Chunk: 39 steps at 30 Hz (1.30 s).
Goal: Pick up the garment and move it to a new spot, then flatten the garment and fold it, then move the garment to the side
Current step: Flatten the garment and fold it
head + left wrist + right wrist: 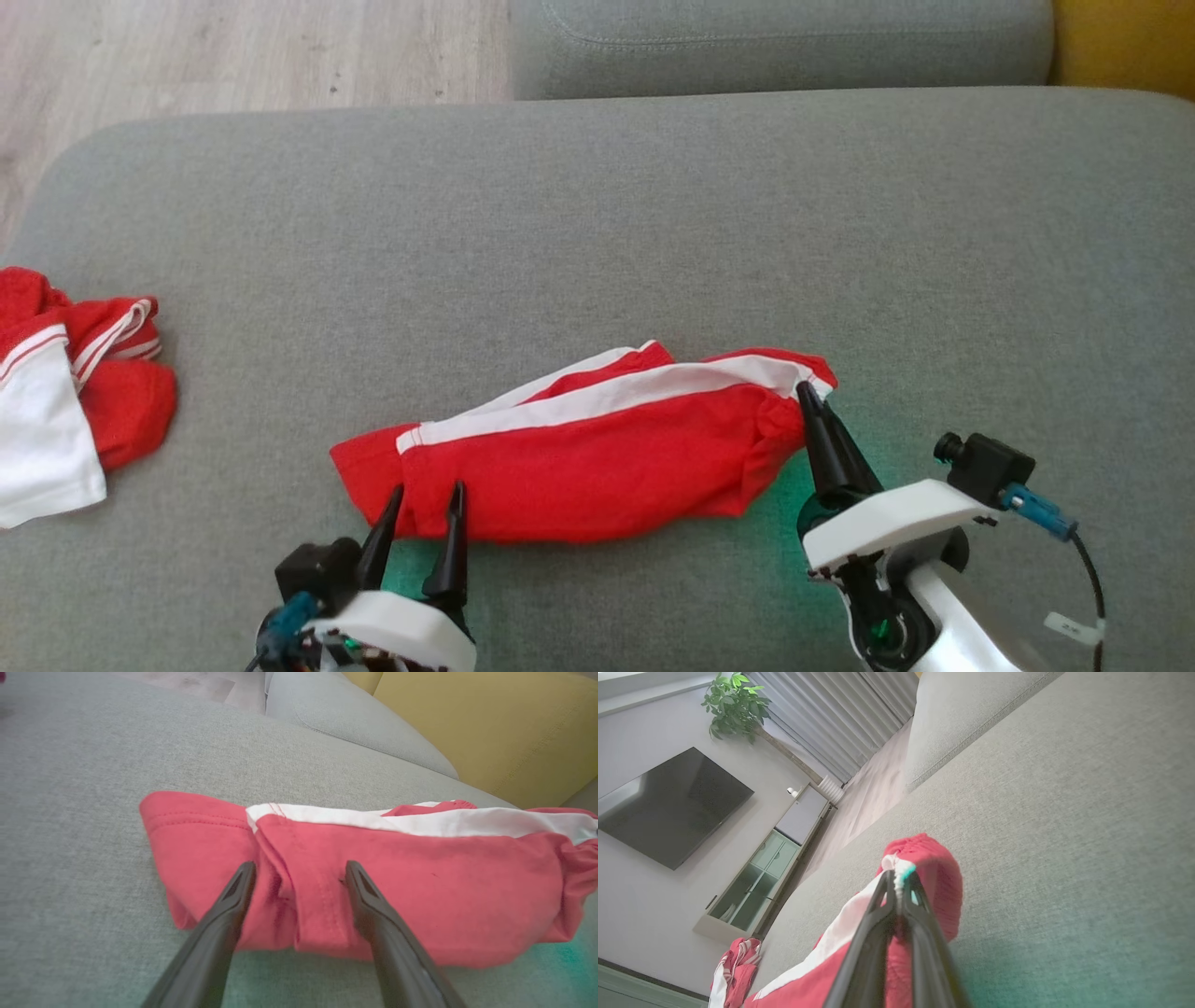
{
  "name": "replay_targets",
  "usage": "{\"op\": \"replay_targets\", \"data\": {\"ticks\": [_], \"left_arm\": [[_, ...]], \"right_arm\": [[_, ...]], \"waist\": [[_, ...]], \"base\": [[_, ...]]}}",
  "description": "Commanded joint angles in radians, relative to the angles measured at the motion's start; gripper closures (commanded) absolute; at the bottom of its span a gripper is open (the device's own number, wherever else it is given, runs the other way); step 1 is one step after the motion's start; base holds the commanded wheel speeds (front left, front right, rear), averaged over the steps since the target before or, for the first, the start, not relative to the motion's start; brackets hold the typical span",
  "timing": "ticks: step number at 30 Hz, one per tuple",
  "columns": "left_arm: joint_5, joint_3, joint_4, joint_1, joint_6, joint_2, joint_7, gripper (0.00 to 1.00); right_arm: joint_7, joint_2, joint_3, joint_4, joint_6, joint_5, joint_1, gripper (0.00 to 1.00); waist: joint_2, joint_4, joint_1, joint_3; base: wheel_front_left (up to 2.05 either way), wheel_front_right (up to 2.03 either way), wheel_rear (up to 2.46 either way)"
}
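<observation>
The garment [597, 448] is red with a white side stripe and lies folded lengthwise across the near middle of the grey sofa cushion [597, 215]. My left gripper [428, 497] stands open at its left end, fingers spread over the red hem [299, 896] with nothing pinched. At the right end, my right gripper [808, 397] is shut on the garment's elastic waistband edge [920, 858], the cloth pinched between the fingertips [889, 882].
A second red and white garment [65, 383] lies crumpled at the cushion's left edge. A grey backrest cushion [784, 42] and a yellow cushion [490, 728] lie beyond. Wooden floor [233, 56] shows at the far left.
</observation>
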<state>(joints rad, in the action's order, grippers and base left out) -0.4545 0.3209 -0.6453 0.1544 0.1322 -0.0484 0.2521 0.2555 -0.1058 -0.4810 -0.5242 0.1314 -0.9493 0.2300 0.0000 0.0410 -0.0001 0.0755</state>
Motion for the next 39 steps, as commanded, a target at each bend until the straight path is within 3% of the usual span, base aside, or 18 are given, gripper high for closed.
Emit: {"op": "replay_targets", "data": {"ticks": [1,8,23,24,25,26,28,30,32,37,39], "left_arm": [[-0.01,-0.029,0.025,0.022,-0.002,-0.002,0.01,0.0],[-0.03,-0.033,0.047,0.042,-0.002,-0.002,0.01,0.0],[-0.125,0.008,-0.123,0.17,-0.002,-0.002,0.01,0.0],[-0.125,0.009,-0.125,0.178,-0.002,-0.002,0.01,0.0],[-0.12,0.007,-0.12,0.186,-0.002,-0.002,0.01,0.06],[-0.117,0.002,-0.116,0.189,-0.002,-0.002,0.01,0.09],[-0.115,-0.004,-0.111,0.19,-0.002,-0.002,0.01,0.25],[-0.114,-0.007,-0.107,0.188,-0.002,-0.002,0.01,0.27],[-0.113,-0.009,-0.104,0.185,-0.002,-0.002,0.01,0.41],[-0.101,-0.018,-0.075,0.179,-0.002,-0.002,0.01,0.56],[-0.093,-0.023,-0.063,0.175,-0.002,-0.002,0.01,0.56]], "right_arm": [[0.006,0.007,-0.018,0.025,-0.001,0.001,0.017,1.0],[0.006,0.014,-0.02,-0.005,-0.001,0.004,0.007,1.0],[0.006,0.012,-0.052,-0.039,-0.001,0.026,0.027,1.0],[0.006,0.008,-0.051,-0.049,-0.001,0.042,0.03,0.91],[0.006,0.003,-0.052,-0.063,-0.001,0.064,0.033,0.24],[0.006,-0.004,-0.055,-0.081,-0.001,0.094,0.038,0.0],[0.006,-0.018,-0.048,-0.108,-0.001,0.178,0.055,0.0],[0.006,-0.023,-0.026,-0.133,-0.001,0.266,0.063,0.0],[0.006,-0.024,0.01,-0.15,-0.001,0.359,0.067,0.0],[0.006,0.014,0.105,-0.15,-0.001,0.462,0.04,0.0],[0.006,0.025,0.123,-0.15,-0.001,0.478,0.03,0.0]], "waist": [[0.0,0.001,0.0001,-0.004],[0.0,0.003,0.0001,-0.018],[0.0,-0.013,0.0001,-0.008],[0.0,-0.013,0.0001,-0.006],[0.0,-0.013,0.0001,-0.005],[0.0,-0.013,0.0001,-0.003],[0.0,-0.014,0.0001,-0.001],[0.0,-0.016,0.0001,0.0],[0.0,-0.018,0.0001,0.0],[0.0,-0.019,0.0001,0.001],[0.0,-0.019,0.0001,0.0]], "base": [[0.0,0.0,0.0],[0.0,0.0,0.0],[0.0,0.0,0.0],[0.0,0.0,0.0],[0.0,0.0,0.0],[0.0,0.0,0.0],[0.0,0.0,0.0],[0.0,0.0,0.0],[0.0,0.0,0.0],[0.0,0.0,0.0],[0.0,0.0,0.0]]}}
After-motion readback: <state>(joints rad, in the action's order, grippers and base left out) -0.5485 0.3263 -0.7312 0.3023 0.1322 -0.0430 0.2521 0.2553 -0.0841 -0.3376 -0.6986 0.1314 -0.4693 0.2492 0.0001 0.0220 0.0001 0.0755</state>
